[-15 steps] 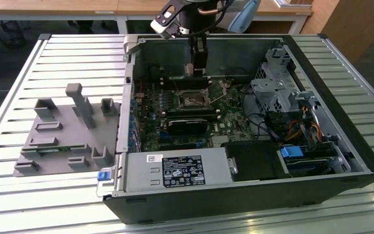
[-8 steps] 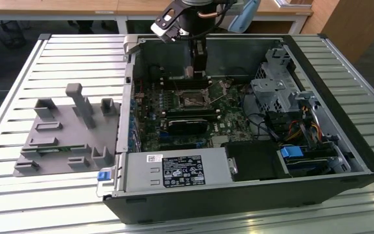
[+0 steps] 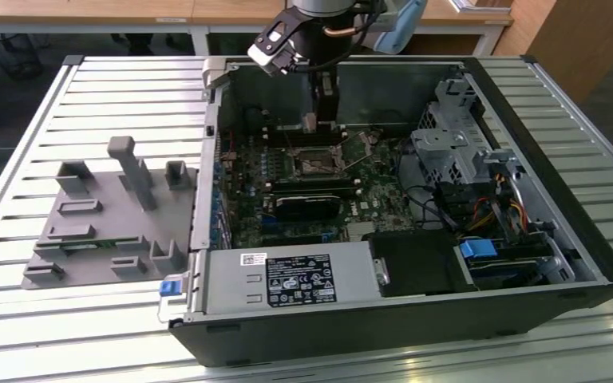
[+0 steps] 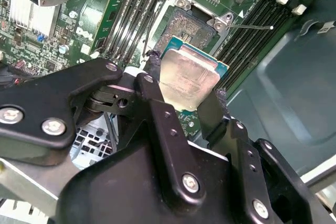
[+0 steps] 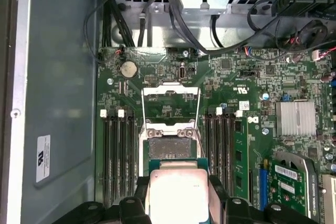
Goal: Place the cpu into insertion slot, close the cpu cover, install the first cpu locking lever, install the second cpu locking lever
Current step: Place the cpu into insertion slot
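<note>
Black fingers [image 4: 157, 114] clamped on silvery cpu [image 4: 189, 80], arm [image 3: 326, 28] pointing down, near insertion slot [image 4: 184, 27].

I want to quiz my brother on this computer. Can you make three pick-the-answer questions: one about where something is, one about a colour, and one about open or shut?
1. Where is the cpu?
A. on the floor
B. in the gripper
C. in a person's hand

2. What colour is the cpu's top?
A. red
B. blue
C. silvery

3. How is the cover?
A. open
B. shut
C. bent in half

Answers:
1 B: the gripper clamps its edges, above the board.
2 C: it is pale silvery grey in both wrist views.
3 A: it is folded back, and the slot lies bare.
</note>
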Robot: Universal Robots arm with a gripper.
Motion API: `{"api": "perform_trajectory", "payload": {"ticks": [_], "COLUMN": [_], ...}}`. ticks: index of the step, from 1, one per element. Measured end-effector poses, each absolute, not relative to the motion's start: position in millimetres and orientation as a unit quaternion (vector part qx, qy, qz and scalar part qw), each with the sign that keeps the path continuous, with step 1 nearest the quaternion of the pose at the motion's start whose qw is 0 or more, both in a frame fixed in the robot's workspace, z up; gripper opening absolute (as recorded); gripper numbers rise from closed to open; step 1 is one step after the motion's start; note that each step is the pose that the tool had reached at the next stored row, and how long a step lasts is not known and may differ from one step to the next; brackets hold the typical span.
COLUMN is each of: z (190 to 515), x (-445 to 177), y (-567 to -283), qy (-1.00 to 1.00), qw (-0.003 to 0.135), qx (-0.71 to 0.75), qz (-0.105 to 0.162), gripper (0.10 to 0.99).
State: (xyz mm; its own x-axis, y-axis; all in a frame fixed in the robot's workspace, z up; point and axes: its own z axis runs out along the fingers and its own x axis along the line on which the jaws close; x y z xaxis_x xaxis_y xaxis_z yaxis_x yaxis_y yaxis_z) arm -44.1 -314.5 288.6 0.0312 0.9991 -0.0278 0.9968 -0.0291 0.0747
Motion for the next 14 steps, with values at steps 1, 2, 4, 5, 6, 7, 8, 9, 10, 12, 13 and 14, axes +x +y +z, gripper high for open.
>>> {"api": "perform_trajectory", "payload": {"ticks": [1, 2, 4, 5, 6, 7, 8, 9, 10, 12, 13, 14], "z": [288, 287, 286, 286, 285, 284, 283, 283, 282, 279, 277, 276], "x": [-44, -44, -44, -44, -44, -44, -44, -44, -44, -44, -44, -44], "y": [-314, -314, -314, -314, -314, -314, -314, -314, -314, -314, -314, -313], "qy": [0.696, 0.696, 0.696, 0.696, 0.696, 0.696, 0.696, 0.696, 0.696, 0.696, 0.696, 0.696], "qw": [0.036, 0.037, 0.037, 0.037, 0.037, 0.037, 0.037, 0.037, 0.037, 0.037, 0.037, 0.037], "qx": [0.717, 0.717, 0.717, 0.717, 0.717, 0.717, 0.717, 0.717, 0.717, 0.717, 0.717, 0.717], "qz": [0.016, 0.016, 0.016, 0.016, 0.015, 0.015, 0.015, 0.015, 0.015, 0.015, 0.015, 0.015], "gripper": [0.529, 0.529, 0.529, 0.529, 0.529, 0.529, 0.529, 0.529, 0.529, 0.529, 0.529, 0.529]}}
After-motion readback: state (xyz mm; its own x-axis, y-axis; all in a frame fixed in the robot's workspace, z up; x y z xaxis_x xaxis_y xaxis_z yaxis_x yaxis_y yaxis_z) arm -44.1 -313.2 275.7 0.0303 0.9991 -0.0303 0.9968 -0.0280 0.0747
